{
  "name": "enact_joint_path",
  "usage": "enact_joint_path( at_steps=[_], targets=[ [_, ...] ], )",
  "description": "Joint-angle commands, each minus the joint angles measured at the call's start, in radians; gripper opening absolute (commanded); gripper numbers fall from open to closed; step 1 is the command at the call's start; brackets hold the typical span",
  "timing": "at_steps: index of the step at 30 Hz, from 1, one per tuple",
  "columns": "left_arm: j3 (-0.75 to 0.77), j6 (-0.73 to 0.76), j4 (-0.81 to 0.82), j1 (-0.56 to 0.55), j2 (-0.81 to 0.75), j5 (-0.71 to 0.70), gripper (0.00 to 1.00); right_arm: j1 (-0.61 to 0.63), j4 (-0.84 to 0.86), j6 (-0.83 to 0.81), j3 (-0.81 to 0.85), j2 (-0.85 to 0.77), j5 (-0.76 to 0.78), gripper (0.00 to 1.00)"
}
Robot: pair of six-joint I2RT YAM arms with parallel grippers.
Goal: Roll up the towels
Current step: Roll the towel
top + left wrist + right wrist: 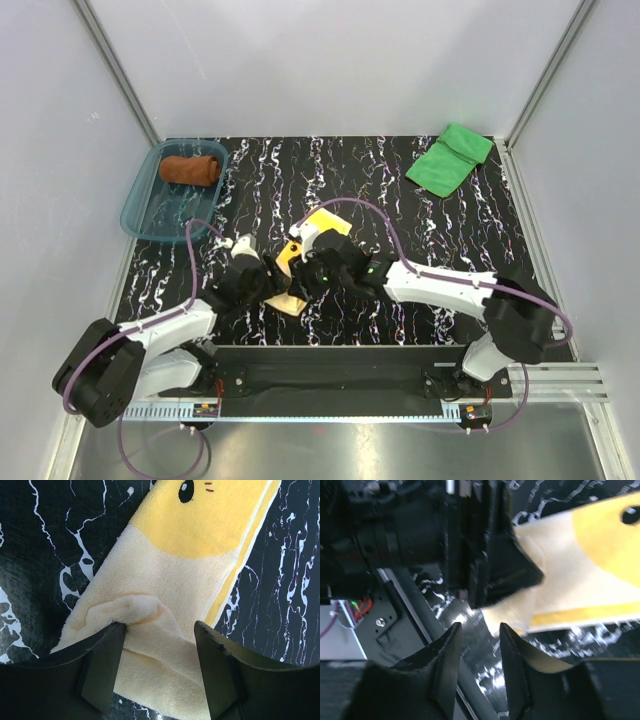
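The pale yellow towel is lying flat on the table, in the middle, near the arms. The left gripper is standing over the towel's near end with its fingers apart. A bump of cloth is sitting between them, likely to start the roll. The right gripper is hovering by the corner, fingers a little apart, holding nothing. The rust-brown towel is resting rolled in the teal tray, far left. The green towel is lying folded, far right. No words are showing, only a printed eye.
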Motion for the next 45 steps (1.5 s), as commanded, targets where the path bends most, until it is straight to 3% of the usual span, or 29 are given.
enact_joint_path(
  at_steps=[1,18,29,35,41,45],
  targets=[
    [-0.004,-0.008,-0.095,0.001,0.044,-0.076,0.66,0.000,0.206,0.066,0.010,0.047,-0.093,0.42],
    [0.024,-0.013,-0.083,0.001,0.055,-0.033,0.66,-0.003,0.531,0.201,-0.140,0.169,-0.214,0.15],
    [0.022,0.007,-0.061,0.001,-0.043,0.033,0.68,-0.003,0.644,0.229,-0.231,0.195,-0.222,0.11],
    [0.047,0.027,-0.078,0.001,-0.013,0.042,0.68,0.000,0.758,0.256,-0.314,0.124,-0.300,0.00],
    [0.053,0.024,-0.084,0.001,-0.011,0.037,0.68,0.018,0.732,0.243,-0.360,0.028,-0.279,0.00],
    [0.051,0.023,-0.083,0.001,-0.020,0.039,0.68,0.018,0.748,0.247,-0.354,0.052,-0.266,0.00]
  ],
)
